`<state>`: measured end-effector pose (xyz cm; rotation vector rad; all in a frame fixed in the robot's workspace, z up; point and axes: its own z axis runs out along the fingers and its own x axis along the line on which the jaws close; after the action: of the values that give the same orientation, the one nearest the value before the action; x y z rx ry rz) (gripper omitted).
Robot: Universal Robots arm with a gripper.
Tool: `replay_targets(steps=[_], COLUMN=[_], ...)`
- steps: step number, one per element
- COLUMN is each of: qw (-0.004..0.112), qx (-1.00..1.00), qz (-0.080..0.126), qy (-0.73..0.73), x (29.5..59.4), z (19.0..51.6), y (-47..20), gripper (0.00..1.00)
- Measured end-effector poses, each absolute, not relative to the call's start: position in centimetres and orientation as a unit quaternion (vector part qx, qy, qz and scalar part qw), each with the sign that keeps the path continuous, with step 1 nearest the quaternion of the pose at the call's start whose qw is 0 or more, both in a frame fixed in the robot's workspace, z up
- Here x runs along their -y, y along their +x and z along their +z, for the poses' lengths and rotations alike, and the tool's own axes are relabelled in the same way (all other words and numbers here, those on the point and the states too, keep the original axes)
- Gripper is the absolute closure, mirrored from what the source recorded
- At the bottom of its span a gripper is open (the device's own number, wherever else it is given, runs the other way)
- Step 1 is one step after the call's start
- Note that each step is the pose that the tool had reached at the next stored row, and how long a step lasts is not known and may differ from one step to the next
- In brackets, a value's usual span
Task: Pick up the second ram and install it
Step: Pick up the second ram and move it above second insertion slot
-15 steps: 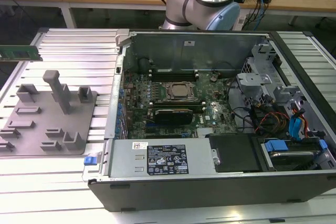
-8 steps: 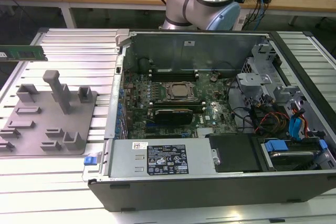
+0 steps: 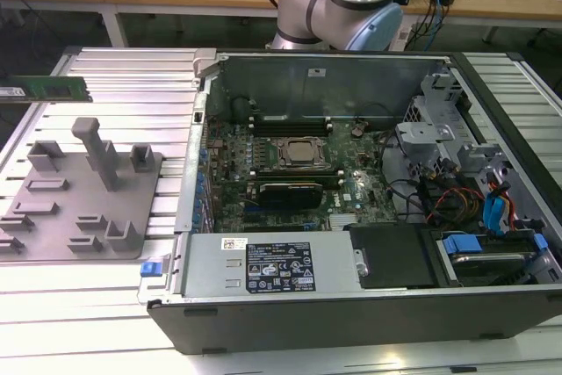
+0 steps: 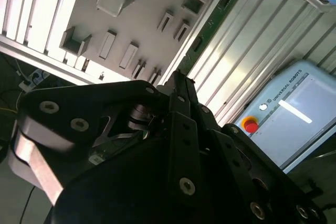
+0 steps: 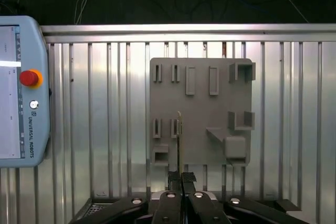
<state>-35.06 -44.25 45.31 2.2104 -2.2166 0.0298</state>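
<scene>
Second ram [image 3: 53,90]: long thin green stick, clamped in tool [image 5: 181,178].

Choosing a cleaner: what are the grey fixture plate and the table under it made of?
Fixture plate: apparently matte grey plastic, dull and glare-free. Table: likely bare aluminium, ribbed slats with bright reflective streaks.

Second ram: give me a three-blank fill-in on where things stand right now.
1. The gripper is ____ on the second ram.
2. In the exterior view the second ram is at the view's ____ side, apart from the motherboard.
3. In the first wrist view it shows edge-on against the ____ fixture plate.
Missing words: shut; left; grey.
</scene>
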Motion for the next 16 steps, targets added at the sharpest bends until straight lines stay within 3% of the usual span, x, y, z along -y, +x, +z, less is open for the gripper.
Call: replay_targets(steps=[16], qw=[0.005], qx=[0.708], qz=[0.010], qy=[0.706], x=[44.3], z=[45.3], y=[-30.5], gripper=[0.91])
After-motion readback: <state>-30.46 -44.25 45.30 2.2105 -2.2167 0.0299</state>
